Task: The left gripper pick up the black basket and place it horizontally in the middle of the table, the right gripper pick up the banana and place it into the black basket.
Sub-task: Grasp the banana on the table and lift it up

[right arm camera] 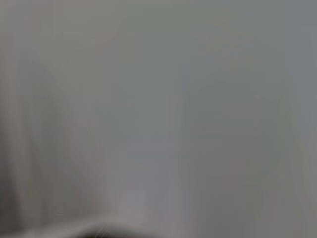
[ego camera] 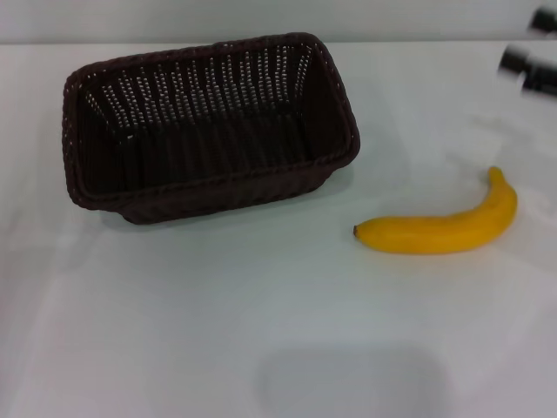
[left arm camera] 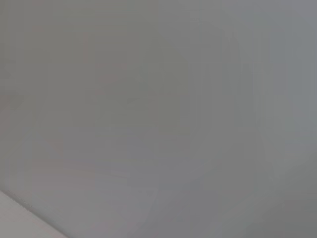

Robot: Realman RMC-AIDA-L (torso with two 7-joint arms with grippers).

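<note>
The black basket (ego camera: 209,187) stands upright and empty on the white table (ego camera: 218,313), left of the middle, its long side running across the head view and slightly skewed. The yellow banana (ego camera: 439,231) lies on the table to the basket's right, apart from it, its dark tip pointing towards the basket. A blurred black part of my right gripper (ego camera: 529,68) shows at the far right edge, beyond the banana and well clear of it. My left gripper is out of view. Both wrist views show only plain grey.
The table's far edge runs along the top of the head view, just behind the basket. Bare tabletop lies in front of the basket and the banana.
</note>
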